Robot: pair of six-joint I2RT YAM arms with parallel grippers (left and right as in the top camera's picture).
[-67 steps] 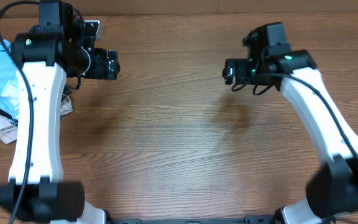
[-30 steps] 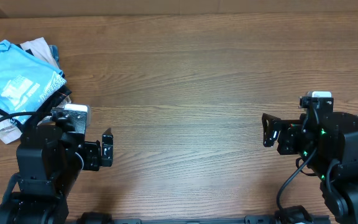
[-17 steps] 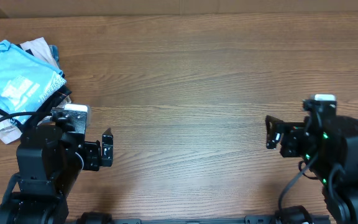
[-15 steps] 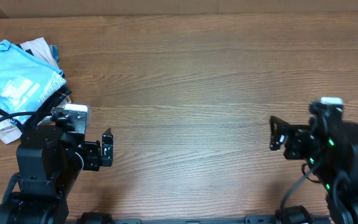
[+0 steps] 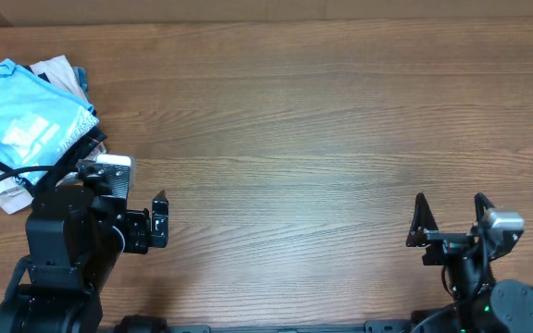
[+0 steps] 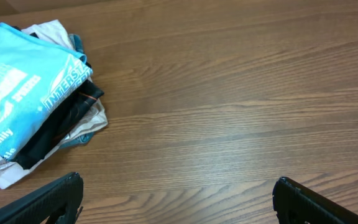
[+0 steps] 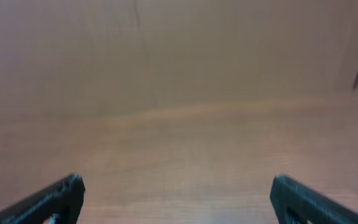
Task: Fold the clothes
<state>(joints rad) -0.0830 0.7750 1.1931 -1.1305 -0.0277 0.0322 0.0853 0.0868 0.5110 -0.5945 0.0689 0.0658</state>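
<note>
Sky-blue short-sleeved cotton T-shirt with white lettering lies atop a pile of black and white garments at the upper left of the overhead frame, on the brown wooden table. We see the left gripper at lower left and the right gripper at lower right. Both have their fingers spread wide, hold nothing and sit well apart from the shirt.
</note>
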